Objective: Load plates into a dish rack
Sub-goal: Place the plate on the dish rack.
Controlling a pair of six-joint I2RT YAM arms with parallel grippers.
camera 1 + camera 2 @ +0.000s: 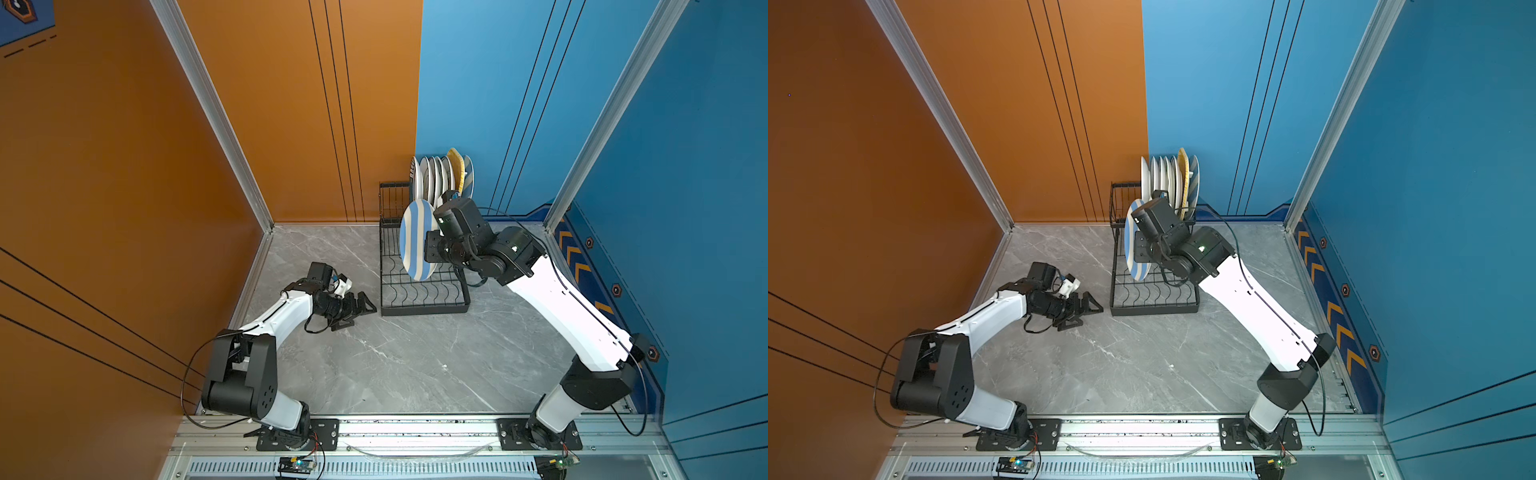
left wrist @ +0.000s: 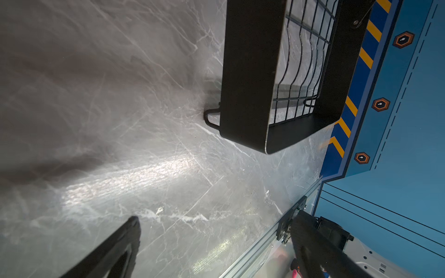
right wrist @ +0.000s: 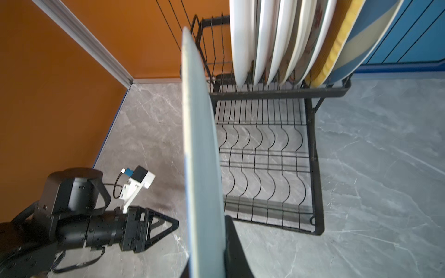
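On top of the dish rack (image 1: 424, 309) a row of plates (image 1: 436, 174) stood done. My right claw (image 1: 431, 251) pinched one striped plate (image 1: 413, 241) above the low tier — the last, I guessed — left claw (image 1: 359, 309) wide, empty.

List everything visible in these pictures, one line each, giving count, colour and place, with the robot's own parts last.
table: one, grey marble, under the rack
dish rack: one, black wire, back of the table
striped plate: one, blue and cream, on edge over the lower tier
white plates: about five, white or cream, on edge in the upper tier
yellow plate: one, yellow, upper tier, beside the white ones
second striped plate: one, blue and cream, upper tier, past the yellow plate
left gripper: one, black, open, low beside the rack
right gripper: one, black, shut on the striped plate
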